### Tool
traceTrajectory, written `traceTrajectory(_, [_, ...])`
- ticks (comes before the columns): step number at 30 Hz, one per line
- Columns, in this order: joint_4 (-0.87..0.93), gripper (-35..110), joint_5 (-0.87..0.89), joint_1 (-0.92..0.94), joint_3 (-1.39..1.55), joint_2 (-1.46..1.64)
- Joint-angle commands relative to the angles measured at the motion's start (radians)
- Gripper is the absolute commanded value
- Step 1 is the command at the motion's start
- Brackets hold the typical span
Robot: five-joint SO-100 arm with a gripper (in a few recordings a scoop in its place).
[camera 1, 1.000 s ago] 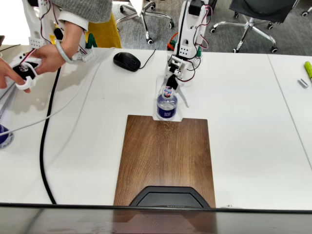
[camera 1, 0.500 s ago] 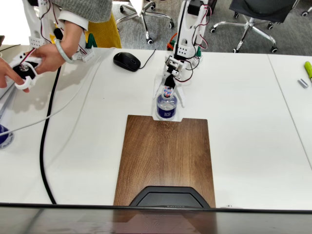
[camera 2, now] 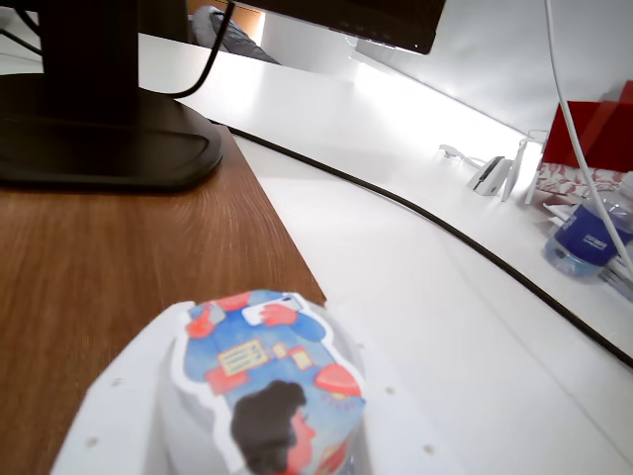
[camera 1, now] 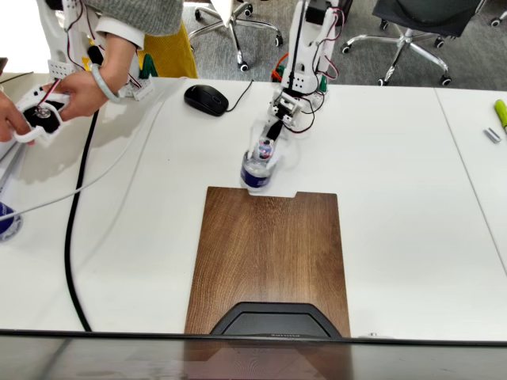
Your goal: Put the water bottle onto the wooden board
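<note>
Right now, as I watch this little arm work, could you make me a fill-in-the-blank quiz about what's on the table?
1. The gripper is closed around the water ____.
2. The water bottle sits just beyond the notched edge of the ____ wooden board.
3. The black object behind the bottle in the fixed view, on the white table, is a computer ____.
4. The stand of a ____ rests on the board's near end.

Missing words: bottle; dark-brown; mouse; monitor
</note>
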Motion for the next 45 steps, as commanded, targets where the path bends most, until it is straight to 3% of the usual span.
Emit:
traceTrajectory(1, [0.002,0,-0.009,-0.006,0.017,0.055])
traceTrajectory(13, [0.137,0,0.028,-0.008,0.018,0.212])
traceTrajectory(40, [0.973,0,0.089,-0.084,0.021,1.071])
traceTrajectory(45, [1.037,0,0.086,-0.094,0.054,1.169])
